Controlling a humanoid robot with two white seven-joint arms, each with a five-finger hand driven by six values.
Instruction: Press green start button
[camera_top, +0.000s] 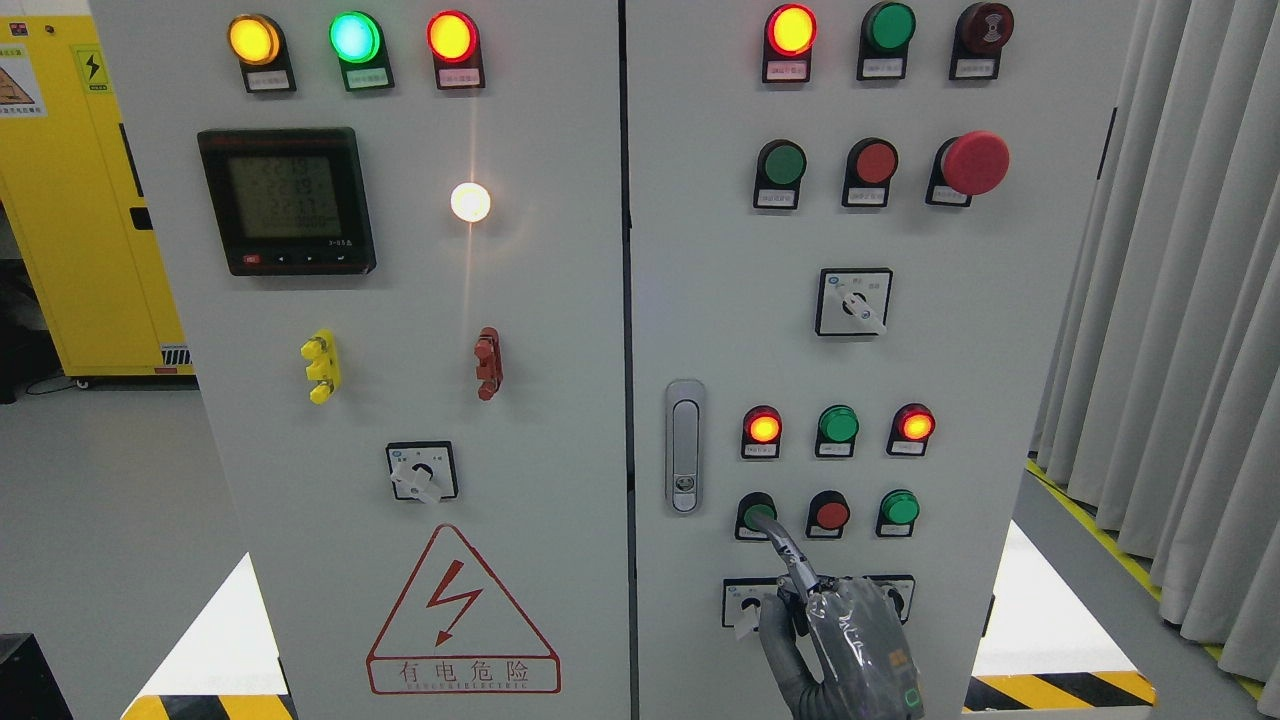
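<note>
Right now the green start button (757, 514) sits low on the right cabinet door (1000, 330), leftmost in a row of 3, w/ a red button (830, 514) beside it and another green one (900, 508) at the row's right end. The right hand (850, 640) comes up from the bottom edge, right of the middle; its index finger (785, 545) is stretched out alone, up and to the left, w/ the tip on the start button's lower right edge. Thumb is angled up beside it, other fingers curled in toward the palm, holding nothing. The hand covers part of 2 rotary selector switches below the row; the left one (745, 605) shows at its side.

Just above the row: 3 indicator lamps, red lit (763, 427), green unlit (838, 425), red lit (915, 424). Left of those, a grey door latch (684, 445). Further up, a selector switch (853, 302), then a green button, red button and a big red mushroom e-stop (975, 162). Top row has 1 red lamp lit.

Left door (560, 480) carries amber, green and red lamps lit along the top, a digital meter (286, 200), a bright white lamp (470, 202), a selector switch and a red lightning warning triangle (460, 610). Yellow cabinet (70, 230) stands at far left, grey curtain (1180, 300) at right.
</note>
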